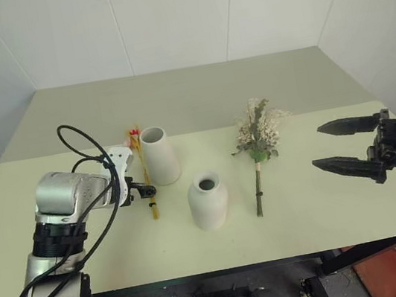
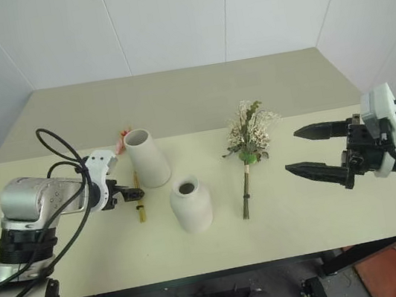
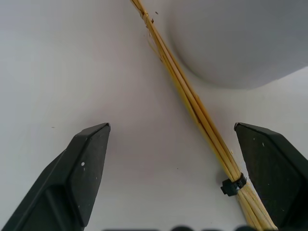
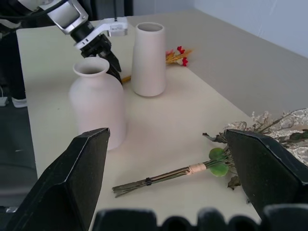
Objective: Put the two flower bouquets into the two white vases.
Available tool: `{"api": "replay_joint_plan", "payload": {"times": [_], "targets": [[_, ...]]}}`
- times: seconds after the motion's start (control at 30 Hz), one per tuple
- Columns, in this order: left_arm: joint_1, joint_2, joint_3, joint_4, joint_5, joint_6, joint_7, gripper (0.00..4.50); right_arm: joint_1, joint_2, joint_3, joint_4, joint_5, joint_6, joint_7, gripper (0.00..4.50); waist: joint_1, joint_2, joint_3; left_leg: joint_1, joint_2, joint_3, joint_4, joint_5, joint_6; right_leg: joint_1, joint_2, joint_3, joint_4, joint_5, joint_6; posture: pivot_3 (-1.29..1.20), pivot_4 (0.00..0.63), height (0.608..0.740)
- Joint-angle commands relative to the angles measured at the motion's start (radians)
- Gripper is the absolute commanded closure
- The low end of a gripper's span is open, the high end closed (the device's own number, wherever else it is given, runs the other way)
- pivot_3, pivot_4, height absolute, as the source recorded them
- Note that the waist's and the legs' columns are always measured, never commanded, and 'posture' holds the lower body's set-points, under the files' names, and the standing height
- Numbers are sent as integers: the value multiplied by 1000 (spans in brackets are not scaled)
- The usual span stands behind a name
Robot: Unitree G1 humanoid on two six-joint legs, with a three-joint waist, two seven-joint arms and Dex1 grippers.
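Early stage of the task: neither bouquet is in a vase. The tall tapered vase (image 1: pixel 160 155) and the squat narrow-necked vase (image 1: pixel 208 200) stand upright and near each other on the table (image 1: pixel 309 86), the squat one nearer the robot, and both mouths appear empty. The thin bouquet of yellow stalks (image 1: pixel 149 194) lies flat on the table just beside the tall vase, on the robot's left of it, with its small red-pink blooms (image 1: pixel 134 134) pointing away from the robot, past the vase. The fuller bouquet (image 1: pixel 259 139) of cream sprigs and green leaves lies flat on the robot's right of the vases, apart from both, its bound stems pointing toward the robot. The left gripper (image 1: pixel 144 190) is low over the lower end of the yellow stalks with its jaws wide apart; in the left wrist view the stalks (image 3: pixel 192 103) pass between the two fingers (image 3: pixel 79 168), close to one of them, beside a black tie (image 3: pixel 233 185), and nothing is gripped. Whether the fingers touch the table cannot be told. The right gripper (image 2: pixel 318 152) hangs above the table on the robot's right, jaws wide and holding nothing, well apart from the fuller bouquet. Judged from this layout, the first pick-up is in hand but not yet made; grasping, lifting and inserting remain for both bouquets.
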Motion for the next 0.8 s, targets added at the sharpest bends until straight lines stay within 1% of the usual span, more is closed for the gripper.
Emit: {"api": "replay_joint_plan", "payload": {"times": [0.03,0.07,0.17,0.37,0.53,0.6,0.7,0.8], "targets": [[-30,-26,0,44,42,-42,14,0,-28,-30,-49,-5,36,-5,31,6,0,0,0,0,0,0,0,0,0,0,0,0,0,0,0,0,150,740],[-32,-34,-1,59,50,-46,15,0,-30,-33,-48,-1,37,-6,35,6,0,0,0,0,0,0,0,0,0,0,0,0,0,0,0,0,150,740],[-32,-52,8,93,74,-59,27,589,-33,-42,-44,7,30,-11,49,0,1,0,0,1,0,0,0,0,0,1,0,0,0,0,0,0,150,740],[-11,-36,53,79,94,-46,26,2383,-37,-58,-44,20,27,-12,77,0,0,0,-1,2,0,0,0,0,0,3,0,0,0,0,0,0,150,740],[30,-10,138,36,113,-26,47,3995,-41,-61,-32,34,19,-21,97,0,-6,0,-1,2,0,0,0,0,0,3,0,0,0,0,0,0,150,740],[49,-4,174,8,122,-19,64,4488,-45,-57,-23,41,13,-27,101,0,-6,0,-1,3,0,0,0,0,0,3,0,0,0,0,0,0,150,740],[68,2,208,-25,128,-14,80,4488,-52,-52,-12,49,6,-33,104,0,-4,0,-1,2,0,0,0,0,0,2,0,0,0,0,0,0,150,740],[98,1,260,-82,125,-58,81,4488,-60,-48,2,60,-3,-41,107,0,-2,0,0,2,0,0,0,0,0,2,0,0,0,0,0,0,150,740]]}}
